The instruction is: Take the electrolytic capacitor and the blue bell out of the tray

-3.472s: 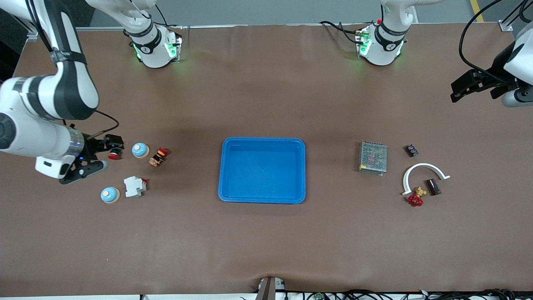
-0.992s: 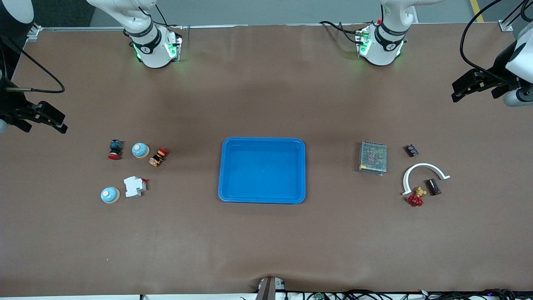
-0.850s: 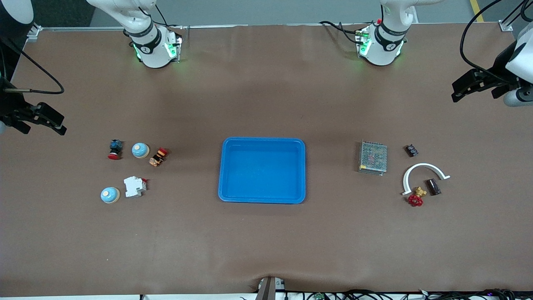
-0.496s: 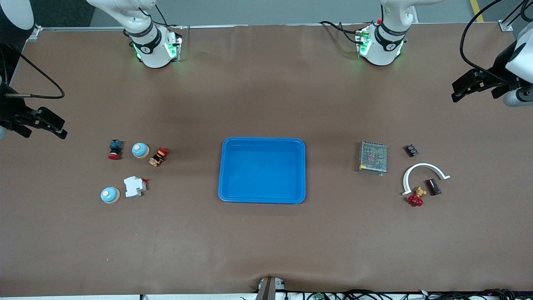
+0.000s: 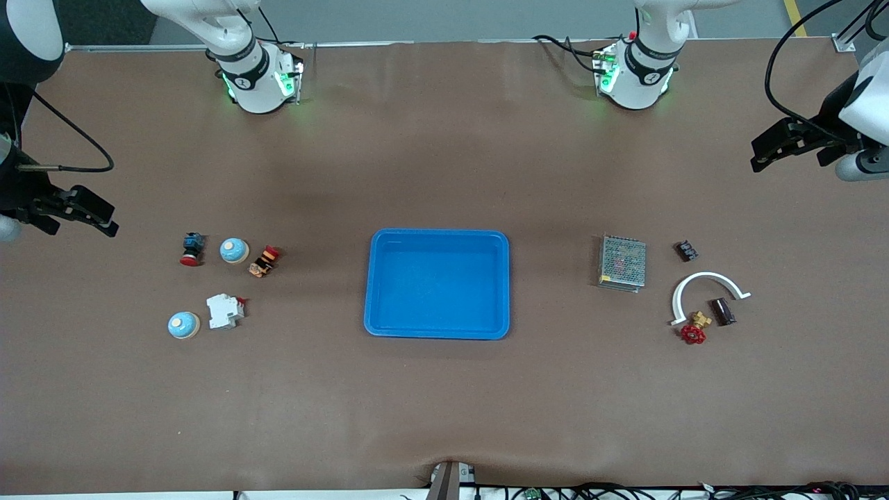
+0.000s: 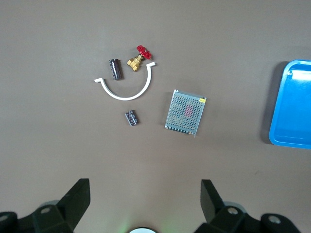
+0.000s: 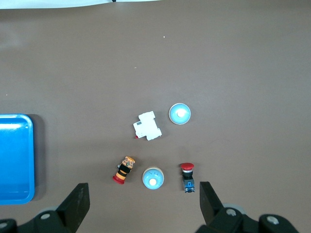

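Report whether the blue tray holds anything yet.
Empty. The blue tray shows only its bare blue floor in the front view; both bells and the capacitor lie on the table outside it.

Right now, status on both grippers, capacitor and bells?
Left gripper and right gripper open, empty, high at table ends. Dark cylindrical capacitor inside white curved bracket, red-handled brass valve beside. Two blue dome bells untouched; blue tray empty.

A brown mat covered the whole table, faintly creased and evenly lit. Along the edge by the arm bases ran a grey floor with a yellow stripe. Black cables lay along the table's nearest edge.
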`<action>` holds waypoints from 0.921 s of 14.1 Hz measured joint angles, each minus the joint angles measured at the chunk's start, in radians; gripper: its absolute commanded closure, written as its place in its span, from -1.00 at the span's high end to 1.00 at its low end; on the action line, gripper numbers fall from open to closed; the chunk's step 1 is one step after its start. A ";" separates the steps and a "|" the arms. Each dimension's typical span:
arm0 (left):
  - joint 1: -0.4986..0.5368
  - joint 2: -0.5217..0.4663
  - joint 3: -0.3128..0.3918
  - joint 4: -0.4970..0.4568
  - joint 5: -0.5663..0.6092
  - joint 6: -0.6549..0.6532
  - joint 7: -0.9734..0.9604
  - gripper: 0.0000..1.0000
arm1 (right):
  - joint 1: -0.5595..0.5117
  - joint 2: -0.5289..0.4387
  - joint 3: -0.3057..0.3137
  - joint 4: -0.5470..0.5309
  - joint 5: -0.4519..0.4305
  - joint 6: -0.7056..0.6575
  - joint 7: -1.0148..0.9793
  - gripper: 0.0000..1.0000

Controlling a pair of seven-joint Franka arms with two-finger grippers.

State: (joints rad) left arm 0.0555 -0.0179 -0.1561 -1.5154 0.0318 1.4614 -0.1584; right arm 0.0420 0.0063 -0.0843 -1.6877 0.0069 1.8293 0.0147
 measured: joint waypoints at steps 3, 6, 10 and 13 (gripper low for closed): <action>0.000 0.000 0.000 0.000 0.000 0.000 0.000 1.00 | 0.002 0.000 -0.004 0.002 0.001 0.000 0.000 1.00; 0.000 0.000 0.000 0.000 0.000 0.000 0.000 1.00 | 0.005 0.000 -0.004 0.005 0.001 0.001 0.000 1.00; 0.000 0.000 0.000 0.000 0.000 0.000 0.000 1.00 | 0.007 0.000 -0.004 0.009 0.002 0.001 0.000 1.00; -0.001 0.000 0.000 0.000 0.000 0.000 0.000 1.00 | 0.008 0.000 -0.004 0.016 0.002 0.000 0.000 1.00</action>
State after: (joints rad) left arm 0.0549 -0.0176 -0.1562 -1.5154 0.0318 1.4614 -0.1584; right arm 0.0500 0.0065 -0.0884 -1.6721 0.0092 1.8296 0.0147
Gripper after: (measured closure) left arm 0.000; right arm 0.000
